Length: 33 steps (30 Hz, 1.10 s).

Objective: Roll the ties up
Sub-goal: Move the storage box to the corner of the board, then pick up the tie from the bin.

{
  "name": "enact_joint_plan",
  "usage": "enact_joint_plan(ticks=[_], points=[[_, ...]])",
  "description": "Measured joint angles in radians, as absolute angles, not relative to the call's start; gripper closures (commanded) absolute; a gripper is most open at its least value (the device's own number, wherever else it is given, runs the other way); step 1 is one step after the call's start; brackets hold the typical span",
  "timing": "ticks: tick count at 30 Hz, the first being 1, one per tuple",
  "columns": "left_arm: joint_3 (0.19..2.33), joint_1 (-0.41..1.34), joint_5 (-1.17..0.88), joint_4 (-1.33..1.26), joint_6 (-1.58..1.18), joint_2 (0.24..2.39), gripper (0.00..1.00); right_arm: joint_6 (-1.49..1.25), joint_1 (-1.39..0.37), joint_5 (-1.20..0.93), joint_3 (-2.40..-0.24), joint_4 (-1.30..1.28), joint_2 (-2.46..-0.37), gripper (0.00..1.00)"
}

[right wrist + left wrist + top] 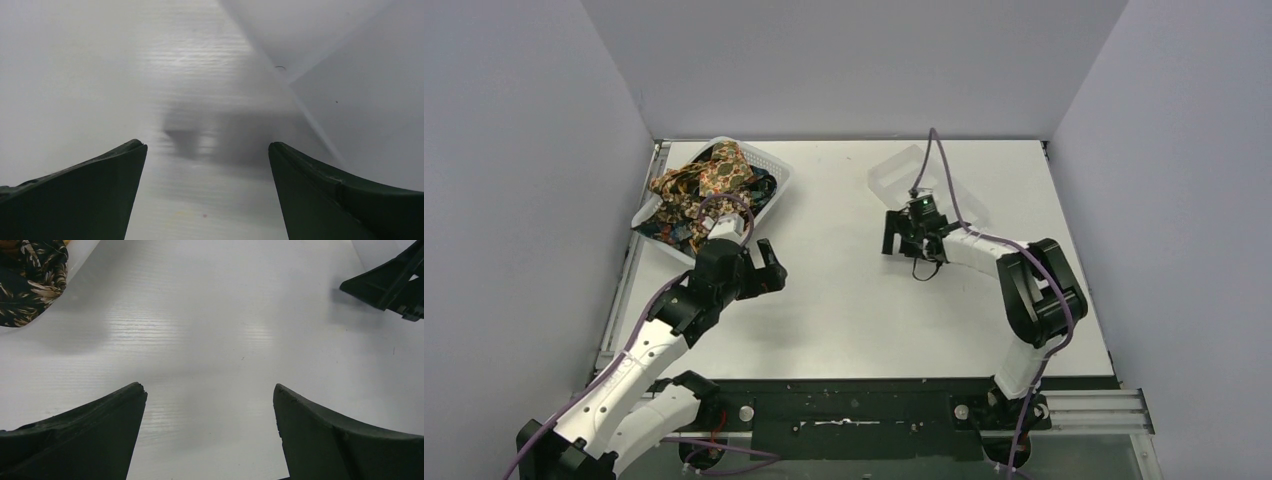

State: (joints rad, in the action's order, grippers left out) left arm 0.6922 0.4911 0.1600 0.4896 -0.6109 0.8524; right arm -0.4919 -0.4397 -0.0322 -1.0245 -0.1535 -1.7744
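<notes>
Ties (709, 182) heaped in basket (780, 172); tray (894, 168) apart

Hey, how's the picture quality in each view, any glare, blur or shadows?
Top external view: even soft light, sharp, only faint shadows on the table. Left wrist view: a pale glare patch ahead of the open left tool; the tie in the corner is fairly sharp. Right wrist view: hazy, a blurred shadow ahead of the open right tool.
</notes>
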Motion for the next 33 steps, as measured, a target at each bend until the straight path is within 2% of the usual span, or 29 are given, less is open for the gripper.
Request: enact_joint_plan(ticks=[8,13,17,20,24,25,26,30,33], points=[[0.737,0.488,0.152,0.523,-0.579,0.925,0.03,-0.451,-0.172,-0.018,-1.028,-0.193,-1.775,0.00],[0.867,0.410,0.142,0.594,-0.535,0.980,0.03,-0.405,-0.099,-0.062,-1.070,-0.228,-1.774,0.00],[0.995,0.314,0.144,0.627,-0.476,1.037,0.04,-0.394,-0.105,-0.169,-1.058,-0.233,-1.726,0.00],[1.084,0.231,0.142,0.647,-0.430,1.092,0.11,-0.405,-0.139,-0.228,-1.000,-0.233,-1.620,0.00],[1.178,0.104,0.128,0.651,-0.393,1.195,0.23,-0.432,-0.215,-0.277,-0.941,-0.231,-1.502,0.00],[1.194,0.074,0.126,0.650,-0.381,1.220,0.31,-0.437,-0.236,-0.285,-0.929,-0.230,-1.483,0.00],[1.206,0.048,0.126,0.648,-0.374,1.245,0.34,-0.443,-0.260,-0.293,-0.918,-0.229,-1.469,0.00],[1.231,0.005,0.113,0.651,-0.327,1.324,0.34,-0.467,-0.322,-0.321,-0.884,-0.233,-1.459,0.00],[1.242,0.006,0.112,0.659,-0.298,1.374,0.28,-0.477,-0.336,-0.331,-0.871,-0.250,-1.459,0.00]])
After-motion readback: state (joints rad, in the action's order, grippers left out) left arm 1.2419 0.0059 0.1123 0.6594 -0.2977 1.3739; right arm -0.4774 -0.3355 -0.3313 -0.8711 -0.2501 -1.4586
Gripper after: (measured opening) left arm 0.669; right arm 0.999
